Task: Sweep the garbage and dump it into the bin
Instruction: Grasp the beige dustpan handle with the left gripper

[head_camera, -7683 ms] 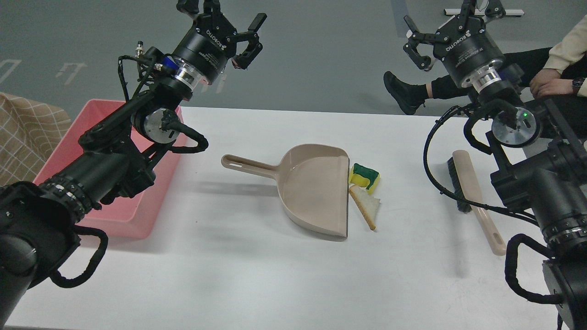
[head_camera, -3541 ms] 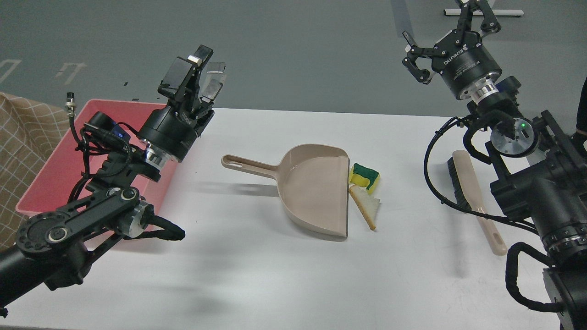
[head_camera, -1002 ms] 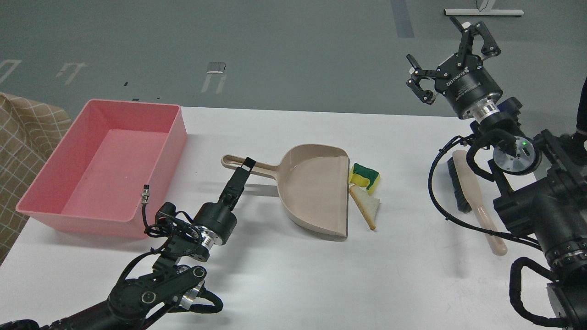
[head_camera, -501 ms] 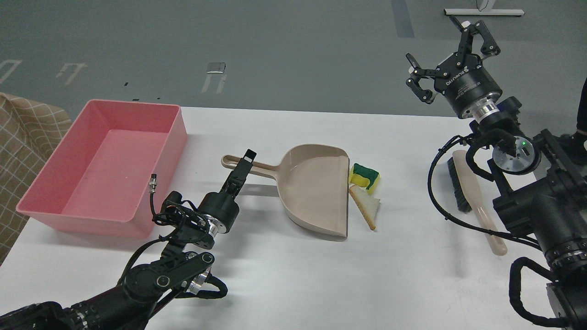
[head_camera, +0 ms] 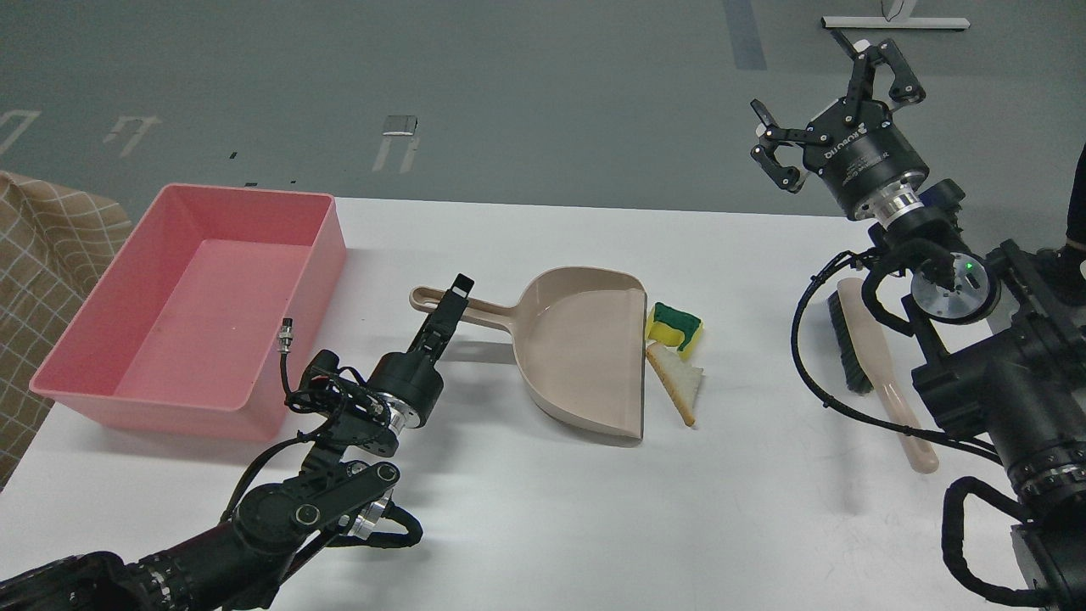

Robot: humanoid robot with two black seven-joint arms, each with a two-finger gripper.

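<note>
The garbage lies on the white table right at the dustpan's open mouth: a yellow sponge with a green top (head_camera: 674,325) and a triangular bread slice (head_camera: 679,383) just in front of it. The beige dustpan (head_camera: 585,348) points its handle (head_camera: 428,299) to the left. My left gripper (head_camera: 456,299) is low over the table with its tip at that handle. It is seen edge-on, so its fingers cannot be told apart. My right gripper (head_camera: 802,81) is open and empty, raised high at the far right. The pink bin (head_camera: 199,310) stands at the left.
A beige brush with black bristles (head_camera: 878,373) lies on the table at the right, under my right arm. A tan checked cloth (head_camera: 42,255) sits beyond the table's left edge. Bare table (head_camera: 551,509) lies in front of the dustpan.
</note>
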